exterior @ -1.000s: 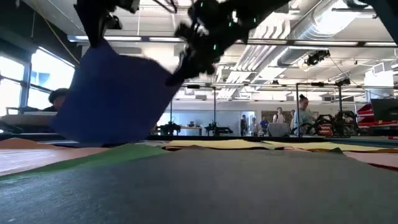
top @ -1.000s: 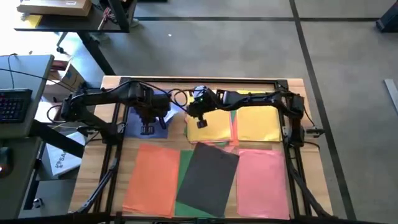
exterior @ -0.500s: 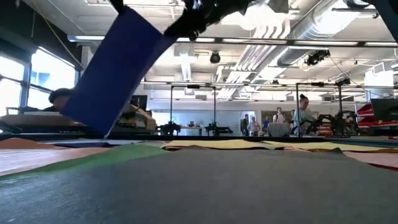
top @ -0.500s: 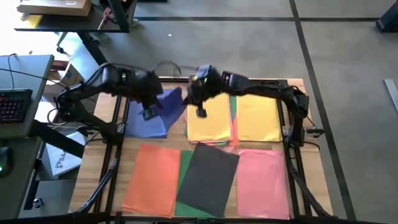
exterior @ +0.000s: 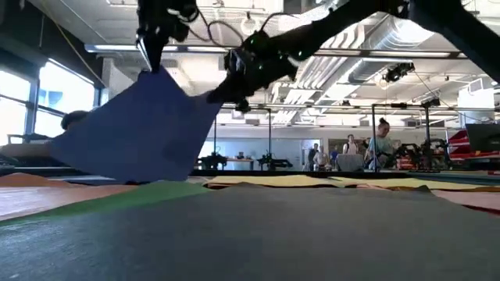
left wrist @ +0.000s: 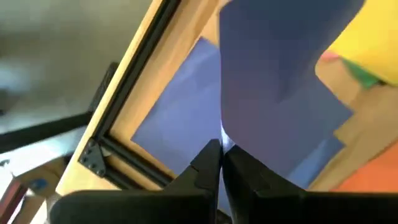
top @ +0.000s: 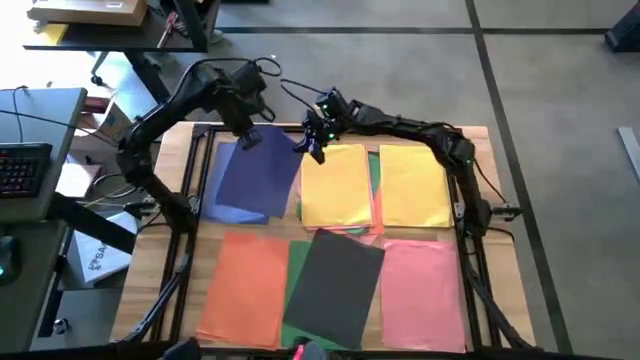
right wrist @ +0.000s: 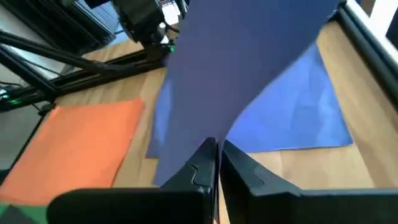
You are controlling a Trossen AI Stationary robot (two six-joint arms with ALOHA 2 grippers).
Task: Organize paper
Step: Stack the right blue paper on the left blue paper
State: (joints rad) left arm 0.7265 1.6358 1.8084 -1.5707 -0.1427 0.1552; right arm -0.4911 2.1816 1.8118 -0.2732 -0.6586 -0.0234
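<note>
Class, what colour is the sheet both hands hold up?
Blue sheet, clearest in the low view.

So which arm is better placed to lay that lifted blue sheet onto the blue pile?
Probably the left. Both pincers are shut on the blue sheet, but the left pincer hangs over the blue pile, while the right pincer reaches across from the yellow stack.
</note>
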